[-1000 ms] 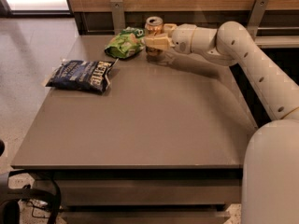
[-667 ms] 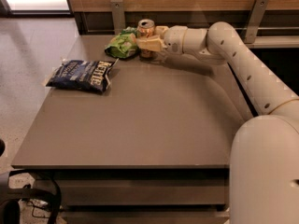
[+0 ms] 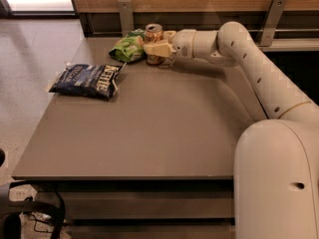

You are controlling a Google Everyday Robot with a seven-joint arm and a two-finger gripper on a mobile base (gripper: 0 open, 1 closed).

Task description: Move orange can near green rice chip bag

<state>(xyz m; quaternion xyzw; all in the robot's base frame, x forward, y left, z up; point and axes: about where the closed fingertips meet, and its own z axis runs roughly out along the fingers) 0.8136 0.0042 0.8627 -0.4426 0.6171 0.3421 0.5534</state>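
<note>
The orange can (image 3: 153,31) stands upright at the far edge of the table, its silver top showing. My gripper (image 3: 154,44) reaches in from the right and is opening around the can, with one tan finger (image 3: 157,49) across its front. The green rice chip bag (image 3: 127,48) lies just left of the can, nearly touching it.
A dark blue chip bag (image 3: 88,79) lies on the left part of the grey table (image 3: 149,133). A wooden wall panel with metal brackets (image 3: 125,15) runs behind the table. My arm (image 3: 259,68) spans the right side, and my base (image 3: 279,183) fills the lower right.
My gripper has carried the orange can to the left along the far edge, bringing it close beside the green bag. The green bag has shifted slightly left; the blue bag has not moved.
</note>
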